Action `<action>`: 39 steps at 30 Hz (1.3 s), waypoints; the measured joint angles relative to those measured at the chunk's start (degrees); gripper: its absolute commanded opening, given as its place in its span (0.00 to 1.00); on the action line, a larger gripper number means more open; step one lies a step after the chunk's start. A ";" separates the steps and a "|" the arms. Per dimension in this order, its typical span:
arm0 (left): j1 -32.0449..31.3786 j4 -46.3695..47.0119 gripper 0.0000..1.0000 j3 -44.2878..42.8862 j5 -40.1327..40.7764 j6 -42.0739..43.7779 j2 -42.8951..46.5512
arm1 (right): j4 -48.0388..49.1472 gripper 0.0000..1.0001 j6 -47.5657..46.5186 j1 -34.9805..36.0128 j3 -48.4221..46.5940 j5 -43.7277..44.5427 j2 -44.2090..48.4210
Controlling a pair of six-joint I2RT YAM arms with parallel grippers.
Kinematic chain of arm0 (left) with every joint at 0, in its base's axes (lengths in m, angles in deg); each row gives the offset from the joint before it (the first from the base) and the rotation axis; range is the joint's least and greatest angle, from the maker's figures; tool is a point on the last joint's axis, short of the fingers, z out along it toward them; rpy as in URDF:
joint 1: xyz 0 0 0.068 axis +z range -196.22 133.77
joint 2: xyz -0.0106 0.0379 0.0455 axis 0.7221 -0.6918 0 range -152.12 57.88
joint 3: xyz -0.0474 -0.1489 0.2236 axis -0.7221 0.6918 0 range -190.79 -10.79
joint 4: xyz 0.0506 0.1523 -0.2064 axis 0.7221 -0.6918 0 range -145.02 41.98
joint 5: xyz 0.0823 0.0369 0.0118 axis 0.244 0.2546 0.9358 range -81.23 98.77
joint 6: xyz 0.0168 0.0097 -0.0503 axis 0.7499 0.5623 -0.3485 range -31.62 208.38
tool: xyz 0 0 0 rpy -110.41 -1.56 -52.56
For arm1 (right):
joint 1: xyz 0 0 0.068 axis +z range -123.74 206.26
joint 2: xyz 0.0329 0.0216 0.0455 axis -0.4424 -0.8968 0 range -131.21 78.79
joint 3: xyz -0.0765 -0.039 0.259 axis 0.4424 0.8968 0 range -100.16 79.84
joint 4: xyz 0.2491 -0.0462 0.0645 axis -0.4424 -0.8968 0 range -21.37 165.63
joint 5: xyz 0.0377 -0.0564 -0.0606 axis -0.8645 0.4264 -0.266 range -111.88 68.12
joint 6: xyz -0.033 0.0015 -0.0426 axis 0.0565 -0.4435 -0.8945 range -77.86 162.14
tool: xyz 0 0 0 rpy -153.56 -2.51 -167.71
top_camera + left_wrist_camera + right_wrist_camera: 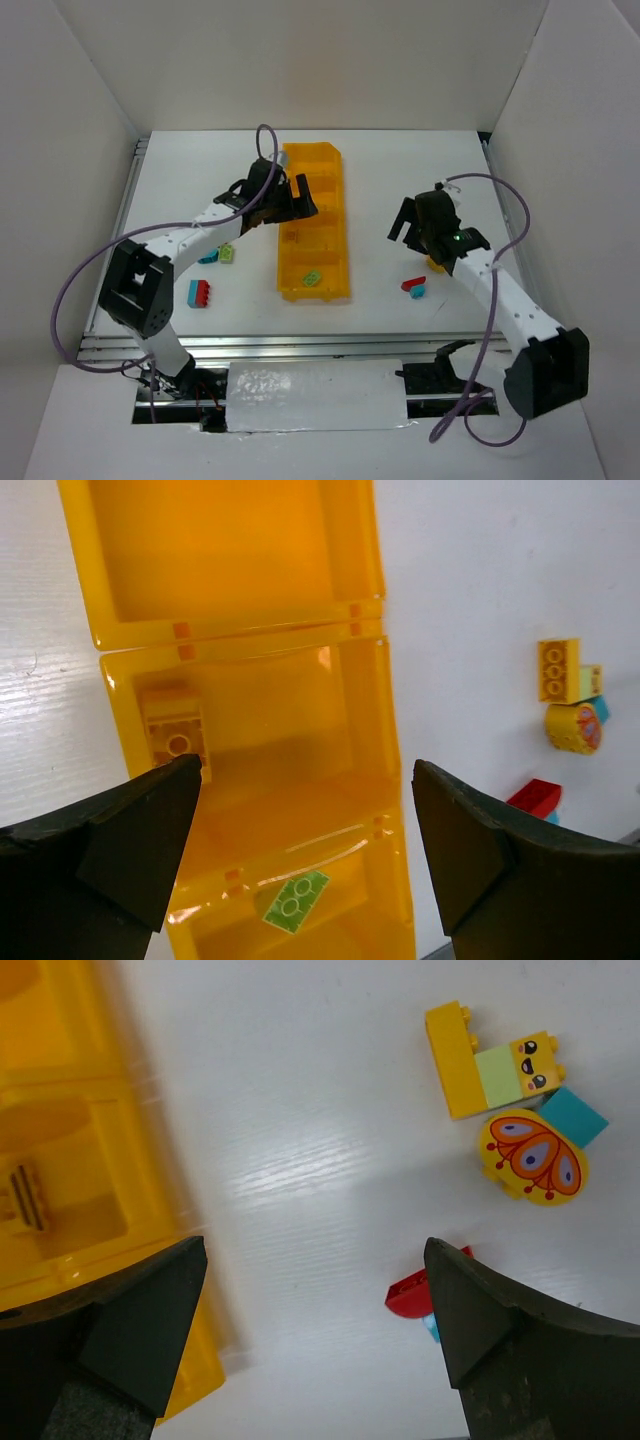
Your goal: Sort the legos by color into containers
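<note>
The long yellow-orange bin (343, 250) lies in the middle of the table. My left gripper (291, 203) is open and empty above its middle compartments. In the left wrist view (305, 850) a yellow brick (175, 730) lies in one compartment and a light green brick (294, 900) in the one nearer the arms (314, 278). My right gripper (408, 228) is open and empty, above bare table right of the bin (315, 1330). A red brick (415, 1292) on a teal one lies by its right finger. A yellow and green brick cluster (470, 1060) with a butterfly piece (533, 1157) lies beyond.
Left of the bin lie a teal and green pair (218, 255) and a teal and red pair (199, 294). White walls enclose the table on three sides. A metal rail runs along the near edge (300, 345).
</note>
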 measured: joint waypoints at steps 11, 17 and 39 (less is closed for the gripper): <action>-2.16 -3.78 1.00 8.31 0.31 0.72 30.10 | -2.14 1.00 -4.72 -12.44 -18.01 -0.15 -28.72; -2.34 -10.71 1.00 11.47 1.68 3.43 37.13 | -4.59 1.00 -7.10 -13.60 -20.72 1.44 -37.70; -2.34 -16.92 0.99 14.27 -0.33 7.43 37.29 | -3.15 0.90 -11.58 -19.89 -18.45 -6.40 -42.14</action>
